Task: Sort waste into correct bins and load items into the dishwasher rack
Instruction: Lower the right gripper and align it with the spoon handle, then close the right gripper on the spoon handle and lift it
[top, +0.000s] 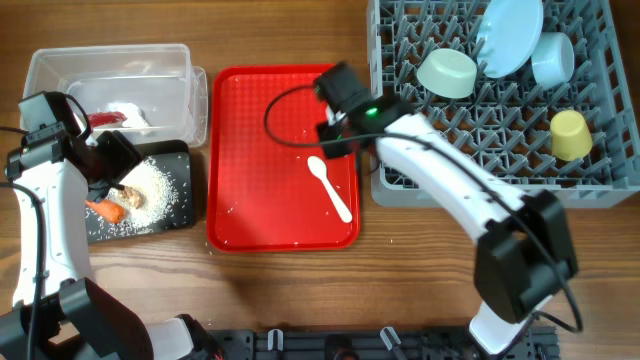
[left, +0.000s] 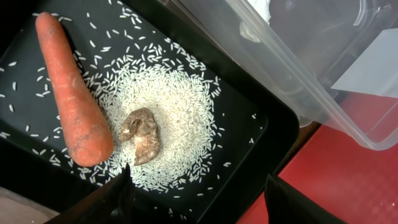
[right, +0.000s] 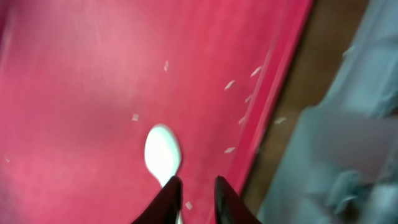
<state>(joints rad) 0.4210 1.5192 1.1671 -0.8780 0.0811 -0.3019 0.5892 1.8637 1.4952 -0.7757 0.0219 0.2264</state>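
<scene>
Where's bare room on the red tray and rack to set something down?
On the red tray the left half is bare, between its left rim and the spoon, bar stray rice. In the rack, free pegs between green bowl and yellow cup. Crowded: the back row with plate and blue bowl; the black tray.

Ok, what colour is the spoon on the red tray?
The spoon is white; the overhead view shows it best.
</scene>
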